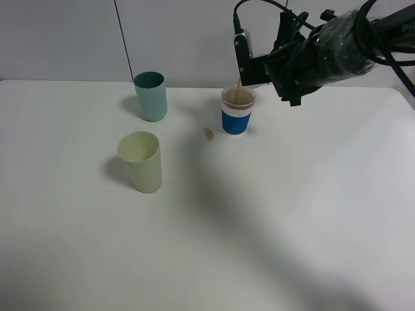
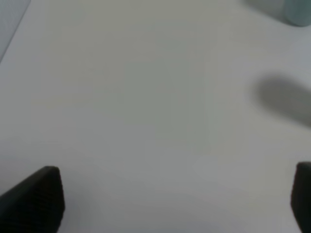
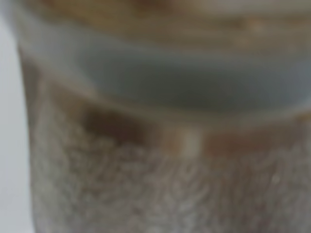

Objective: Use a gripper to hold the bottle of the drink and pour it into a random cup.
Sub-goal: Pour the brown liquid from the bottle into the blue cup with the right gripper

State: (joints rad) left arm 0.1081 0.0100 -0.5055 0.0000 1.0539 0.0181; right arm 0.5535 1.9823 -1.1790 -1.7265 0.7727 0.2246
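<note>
Right gripper clamped, it seems, on the tipped bottle, blurred up close, above the cup by the table's far edge, drink streaming in. Brown splash just beside the cup. Left gripper stands with fingers apart over bare tabletop; broad room toward the near edge.

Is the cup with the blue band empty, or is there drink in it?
Not empty: brown drink shows at the clear rim of the cup, and a brown stream falls into it.

no readable text, labels or numbers anywhere except the letters PI on the robot's arm
</note>
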